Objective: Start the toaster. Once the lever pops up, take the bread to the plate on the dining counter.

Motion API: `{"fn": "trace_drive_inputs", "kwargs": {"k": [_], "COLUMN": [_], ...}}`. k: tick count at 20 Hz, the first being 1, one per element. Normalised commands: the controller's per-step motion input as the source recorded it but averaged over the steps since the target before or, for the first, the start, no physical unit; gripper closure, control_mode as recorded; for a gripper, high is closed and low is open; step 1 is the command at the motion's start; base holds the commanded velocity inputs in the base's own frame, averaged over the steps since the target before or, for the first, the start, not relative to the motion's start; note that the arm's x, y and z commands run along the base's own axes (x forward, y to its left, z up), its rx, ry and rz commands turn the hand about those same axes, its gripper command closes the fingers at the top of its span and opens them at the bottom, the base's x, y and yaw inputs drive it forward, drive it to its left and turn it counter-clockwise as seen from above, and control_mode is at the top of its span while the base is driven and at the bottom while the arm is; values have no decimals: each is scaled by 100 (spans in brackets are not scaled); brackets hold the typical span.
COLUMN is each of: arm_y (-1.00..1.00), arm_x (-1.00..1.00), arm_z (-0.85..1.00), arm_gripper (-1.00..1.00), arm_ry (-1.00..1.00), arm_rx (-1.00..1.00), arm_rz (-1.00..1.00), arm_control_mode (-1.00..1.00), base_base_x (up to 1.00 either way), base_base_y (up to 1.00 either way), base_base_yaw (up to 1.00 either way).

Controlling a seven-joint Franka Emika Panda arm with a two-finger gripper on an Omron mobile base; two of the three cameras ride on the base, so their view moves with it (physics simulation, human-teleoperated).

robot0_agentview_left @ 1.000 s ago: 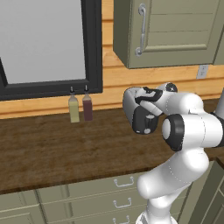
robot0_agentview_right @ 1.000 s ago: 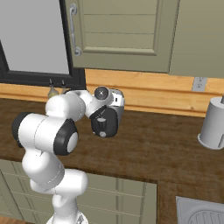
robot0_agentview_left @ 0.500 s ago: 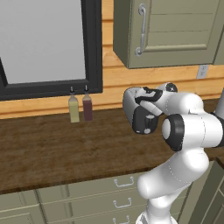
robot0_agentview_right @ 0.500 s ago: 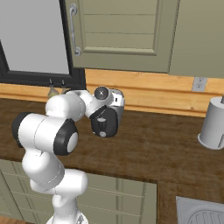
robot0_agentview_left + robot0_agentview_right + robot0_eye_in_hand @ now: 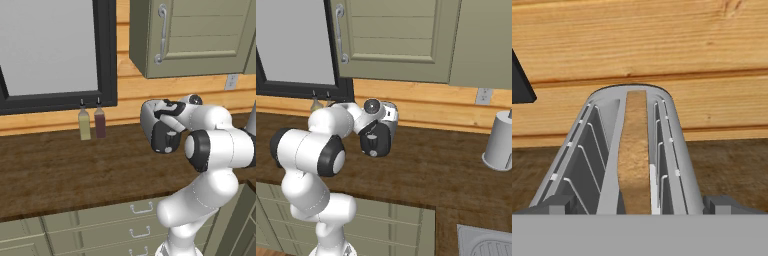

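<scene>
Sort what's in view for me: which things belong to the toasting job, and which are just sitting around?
Job:
toaster
bread standing in its slot
open claw just above both

Lying about:
two bottles under the window
paper towel roll
sink

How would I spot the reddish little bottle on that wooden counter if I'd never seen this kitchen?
Find the big black-framed window on the back wall. Just below its lower right corner, two small bottles stand side by side on the wooden counter against the wall. The dark red bottle is the right one; its neighbour, the yellowish-green bottle, is paler.
</scene>
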Motion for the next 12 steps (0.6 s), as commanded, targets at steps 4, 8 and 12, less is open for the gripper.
{"fn": "trace_drive_inputs", "kwargs": {"k": [4, 8, 12], "arm_y": [0, 0, 0], "arm_x": [14, 20, 16], "arm_z": [0, 0, 0], "arm_gripper": [-100, -100, -100], "arm_ry": [0, 0, 0], "arm_rx": [0, 0, 0], "arm_rz": [0, 0, 0], "arm_control_mode": [-100, -100, -100], "base_base_x": [0, 0, 0], "base_base_y": [0, 0, 0], "base_base_yaw": [0, 0, 0]}}
